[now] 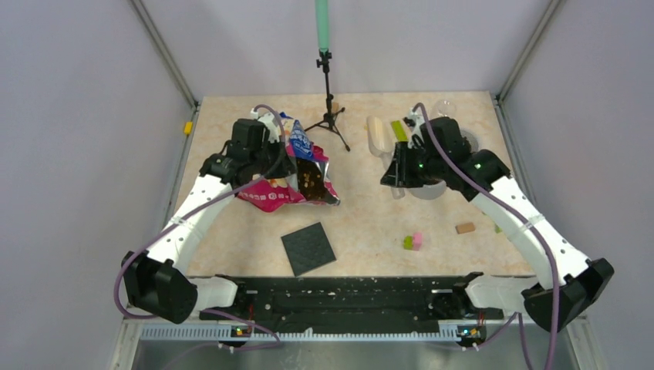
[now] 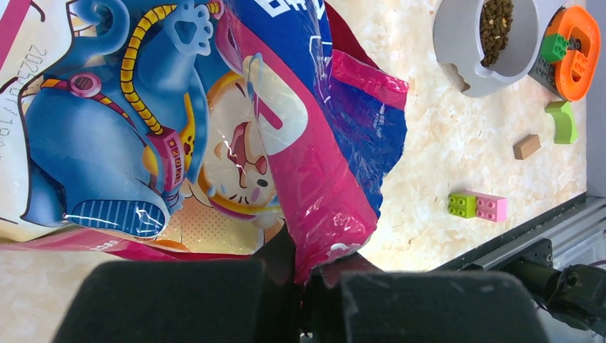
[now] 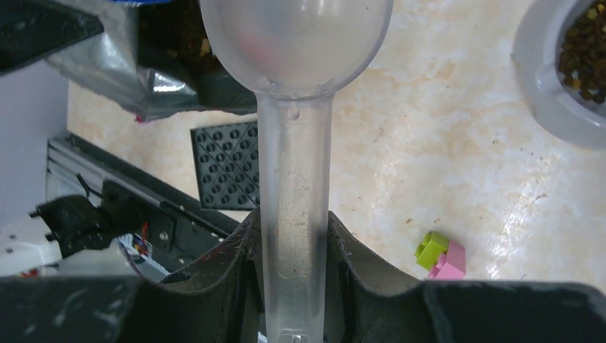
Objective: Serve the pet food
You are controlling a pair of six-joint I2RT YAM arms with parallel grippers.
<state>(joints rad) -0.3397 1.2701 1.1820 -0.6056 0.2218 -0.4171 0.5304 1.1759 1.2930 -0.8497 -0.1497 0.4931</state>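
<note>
The left gripper is pinched shut on the lower pink edge of the big glossy pink-and-blue cartoon-printed bag, propping it so its mouth faces the other arm. The right gripper is closed tight round the handle of a clear plastic scoop. Its cup looks empty and points toward the back of the table, with the bag's opening off to its left, where small dark brown kibble pellets show inside.

Some kibble already lies in the round grey bowl off to the scoop's right, so I'd say the serving is partly done and the step in hand is loading the scoop. The next move calls for sliding the cup in over the bag's crinkled silver lip without shoving the bag, then lifting out level.

Between bag and bowl the pale marbled table is open for the carry. The dark studded plate and the green-and-pink blocks lie nearer the arm bases, off that path. The bowl's rim sits close under the right arm, so the swing back is short and tight
</note>
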